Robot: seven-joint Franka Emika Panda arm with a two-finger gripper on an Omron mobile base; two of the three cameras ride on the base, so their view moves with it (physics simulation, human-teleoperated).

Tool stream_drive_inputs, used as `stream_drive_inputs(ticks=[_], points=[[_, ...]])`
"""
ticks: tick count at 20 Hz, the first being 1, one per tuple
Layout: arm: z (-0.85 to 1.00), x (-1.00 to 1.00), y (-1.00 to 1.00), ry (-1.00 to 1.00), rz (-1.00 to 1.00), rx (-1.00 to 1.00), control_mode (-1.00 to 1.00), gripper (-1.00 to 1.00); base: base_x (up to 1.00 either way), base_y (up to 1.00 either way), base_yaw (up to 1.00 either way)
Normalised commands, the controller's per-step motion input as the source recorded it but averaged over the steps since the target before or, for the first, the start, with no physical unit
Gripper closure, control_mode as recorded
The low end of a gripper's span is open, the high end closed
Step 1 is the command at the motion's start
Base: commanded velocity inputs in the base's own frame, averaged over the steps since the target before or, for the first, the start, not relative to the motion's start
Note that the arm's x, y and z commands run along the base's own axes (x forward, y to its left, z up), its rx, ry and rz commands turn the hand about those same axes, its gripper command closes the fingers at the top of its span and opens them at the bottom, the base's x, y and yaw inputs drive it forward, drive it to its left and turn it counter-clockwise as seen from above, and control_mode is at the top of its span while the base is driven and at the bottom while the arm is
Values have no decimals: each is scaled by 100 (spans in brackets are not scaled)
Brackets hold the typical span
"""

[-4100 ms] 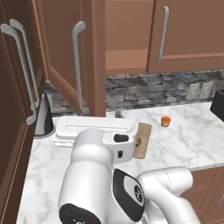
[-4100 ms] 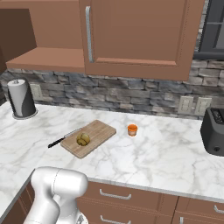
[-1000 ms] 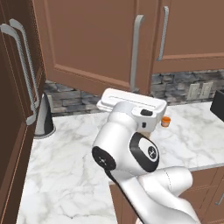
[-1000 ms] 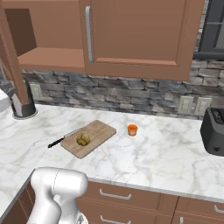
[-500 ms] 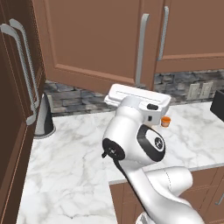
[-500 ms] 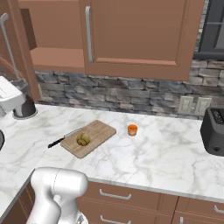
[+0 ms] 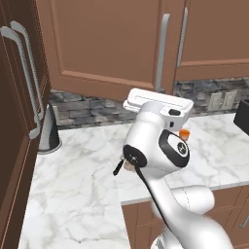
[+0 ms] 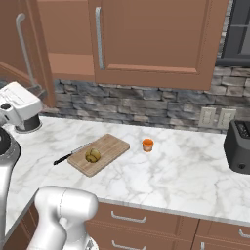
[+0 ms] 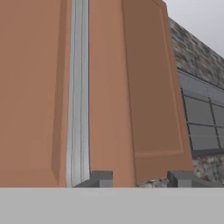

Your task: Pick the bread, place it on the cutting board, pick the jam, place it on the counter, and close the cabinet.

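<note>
You have the cabinet across the top of both base views, from ten o'clock round to two o'clock. In the left base view its left door stands swung a little out from the face, lower edge hanging over the backsplash, with a silver bar handle at its right edge. In the hand view that door panel runs from nine o'clock to just right of the centre, and a handle stands upright at about ten o'clock.

Below it you see the bench, white marble with grey veins, spreading from eight o'clock to four o'clock in the right base view.

Your white arm rises through the centre of the left base view, the hand up against the lower edge of the door.

The cutting board lies flat on the bench, just left of centre in the right base view. A black-handled knife lies at its nine o'clock side, touching its edge.

The bread sits on the board, toward its near half.

The jam stands upright on the bench at the board's three o'clock, near it but apart.

Your tool is open with nothing between the two tips, which sit at six o'clock in the hand view against the door.
</note>
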Motion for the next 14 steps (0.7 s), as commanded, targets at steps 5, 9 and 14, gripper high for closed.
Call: stream_drive_inputs(ticks=[5, 9, 14], points=[[-11, 59, 0, 0, 0, 0, -100, -100, 0, 0, 0], [-11, 56, 0, 0, 0, 0, -100, -100, 0, 0, 0], [-10, 56, 0, 0, 0, 0, -100, -100, 0, 0, 0]])
